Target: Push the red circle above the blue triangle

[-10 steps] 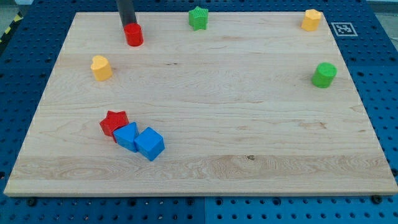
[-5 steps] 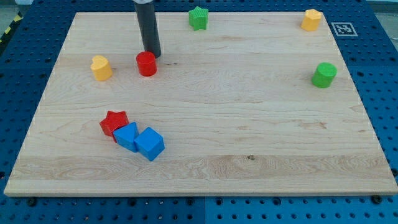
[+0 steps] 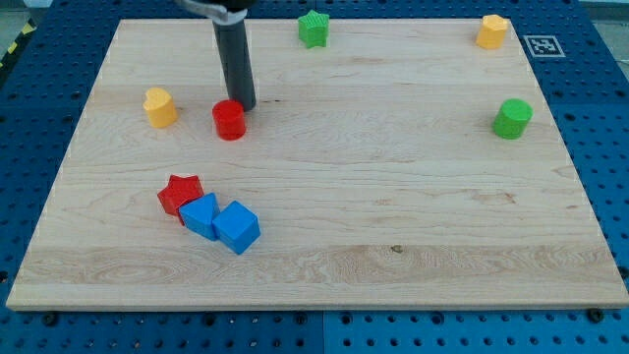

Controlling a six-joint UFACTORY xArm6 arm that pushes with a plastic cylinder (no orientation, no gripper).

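A single camera looks down at a steep angle on the pale wooden board [image 3: 393, 197], facing from the view's bottom toward its top — the far edge appears shorter than the near one. It stands far enough back to take in the whole board, with the blue perforated table [image 3: 609, 118] showing on every side. A black-and-white square marker [image 3: 543, 45] sits just off the board's top right corner. The straight dark rod [image 3: 234, 59] enters from the view's top edge, its upper end joined to the arm's light grey mount. No second view shares the scene.
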